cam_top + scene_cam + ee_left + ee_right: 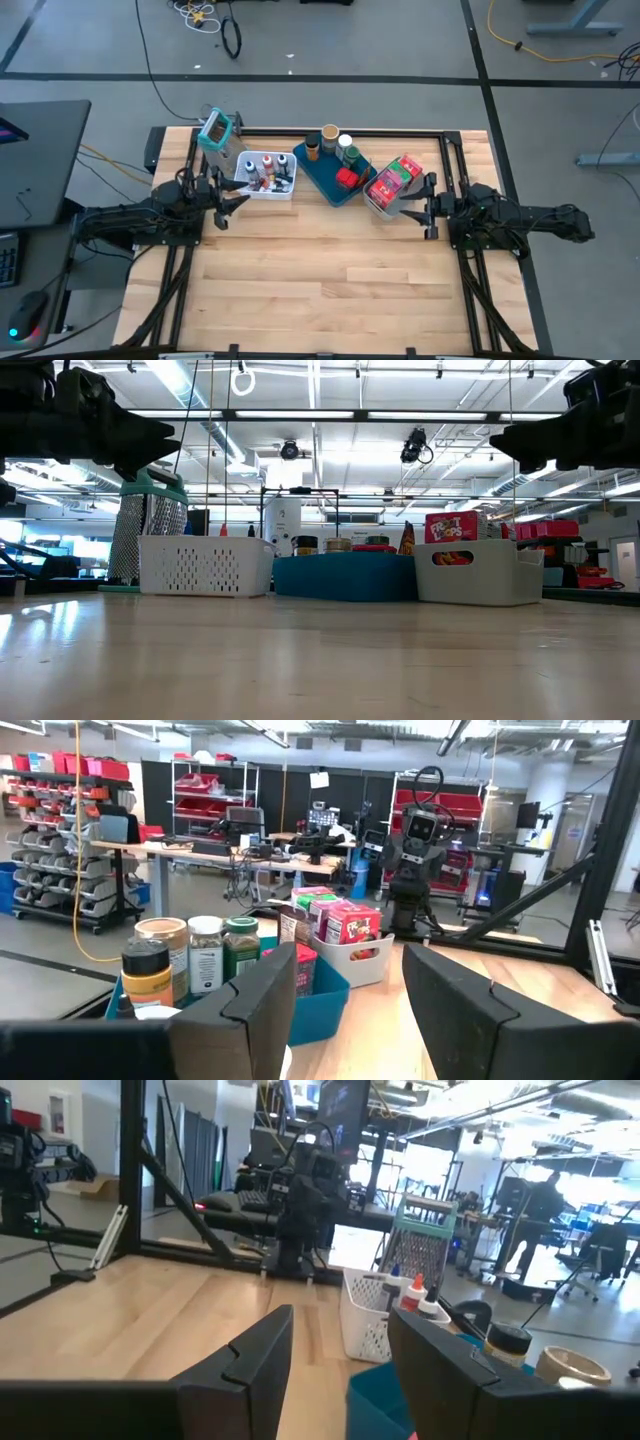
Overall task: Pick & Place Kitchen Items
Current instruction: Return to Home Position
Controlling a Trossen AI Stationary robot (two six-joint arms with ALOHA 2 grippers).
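The left arm stretches level above the table, left of the blue plastic tray [318,178]. The left gripper [238,200] is parted and empty beside the white perforated basket [262,194] of small capped bottles [268,172]. Right of the tray, the right gripper [408,210] is likewise parted and empty beside the grey bin [385,207] of red packets [398,175].

Open tabletop [330,285] in front, basket [265,194], tray [318,180], bin [386,210] across the back
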